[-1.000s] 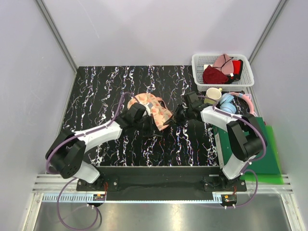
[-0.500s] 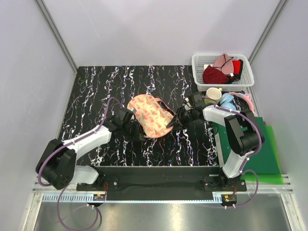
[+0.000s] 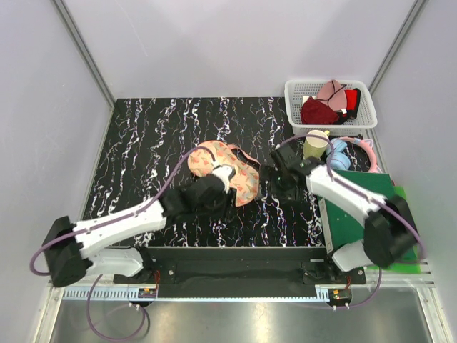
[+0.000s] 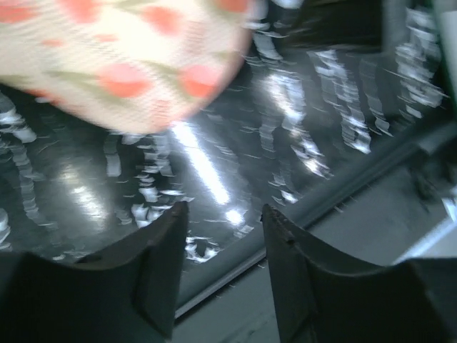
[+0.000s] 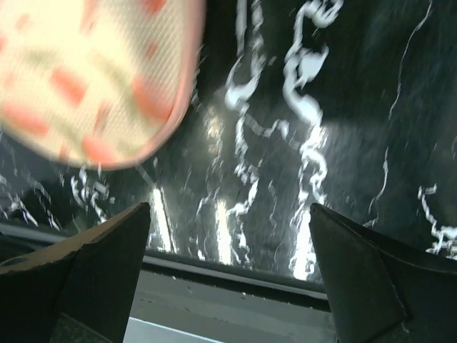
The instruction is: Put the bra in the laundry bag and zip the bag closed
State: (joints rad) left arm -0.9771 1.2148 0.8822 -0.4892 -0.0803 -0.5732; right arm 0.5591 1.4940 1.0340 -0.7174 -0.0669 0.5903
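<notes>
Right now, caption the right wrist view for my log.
Right gripper open and empty over the marbled table, speckled laundry bag at upper left.

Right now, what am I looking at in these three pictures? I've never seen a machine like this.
The machine is a left robot arm and a right robot arm, bolted at the near edge of a black marbled table. One picture looks down from above; the other two come from a camera on each wrist. Between the arms lies a peach fabric laundry bag with orange-red speckles. The left claw and the right claw are both open, near it, holding nothing. At the back right stands a white plastic basket holding a dark red bra. No white bra is in sight.
</notes>
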